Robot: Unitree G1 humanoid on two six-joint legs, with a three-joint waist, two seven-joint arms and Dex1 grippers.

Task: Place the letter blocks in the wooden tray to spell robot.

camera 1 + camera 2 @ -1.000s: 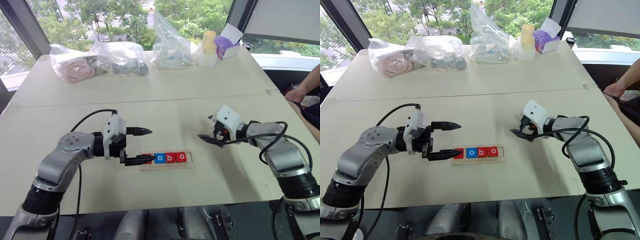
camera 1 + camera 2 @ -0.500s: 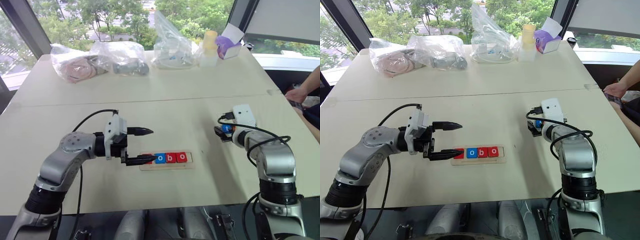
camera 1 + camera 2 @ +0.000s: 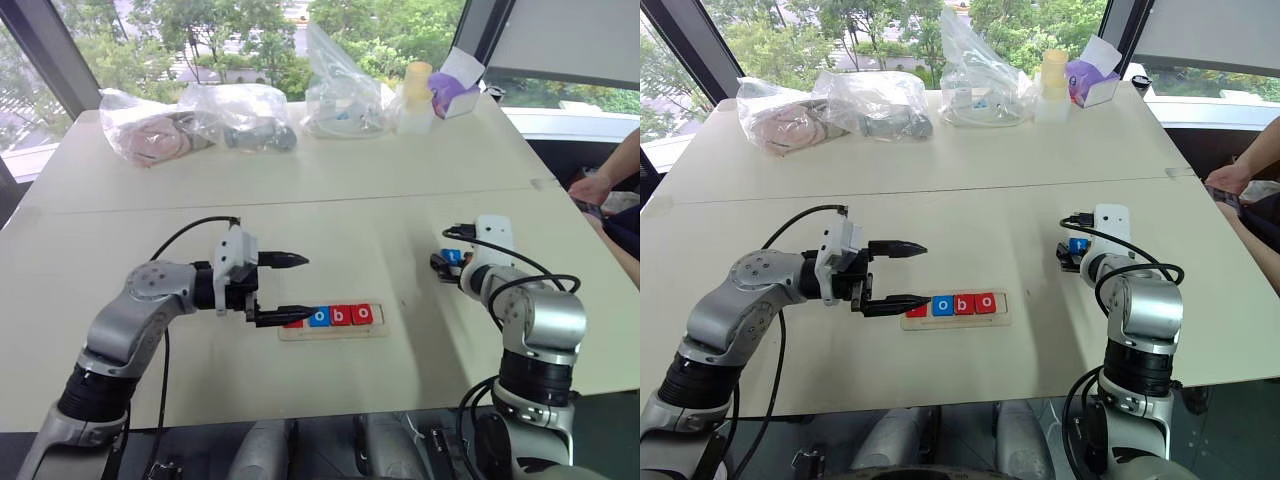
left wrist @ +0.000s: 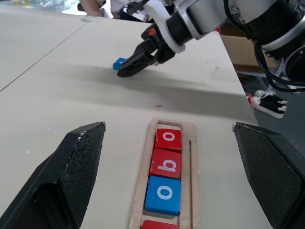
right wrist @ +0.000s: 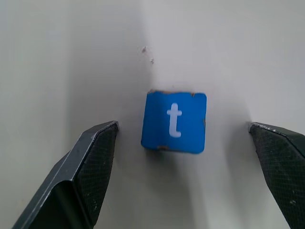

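The long pale wooden tray [image 3: 333, 329] with rounded corners lies flat on the cream surface [image 3: 330, 215], near its front edge. Its shallow recess holds four flat square letter tiles in a row: a red tile [image 3: 919, 305] at the tray's left end, partly hidden behind a fingertip so its letter cannot be read, then a blue "o" tile [image 4: 163, 194], a red "b" tile [image 4: 166, 163] and a red "o" tile [image 4: 168, 139]. The slot at the right end of the recess is bare wood.

The fifth tile, a small blue square with a white "t" [image 5: 174, 121], lies flat on the surface, well apart from the tray on its right side.

The right gripper [image 5: 183, 167] points down at this tile. Its two black fingers [image 5: 78, 174] stand wide apart, one on each side of the "t" tile, with clear gaps to it; they hold nothing.

The left gripper [image 3: 285, 288] sits at the tray's left end, pointing along the tray toward the right. Its black fingers [image 4: 66, 179] are spread wide and hold nothing; the nearer fingertip lies over the tray's left end, the other is above bare surface behind the tray.

Along the far edge of the surface lie clear plastic bags [image 3: 195, 118] with contents, a pale yellow bottle [image 3: 416, 97] and a purple box [image 3: 455, 97].

A person's arm [image 3: 610, 175] shows beyond the surface's right edge.
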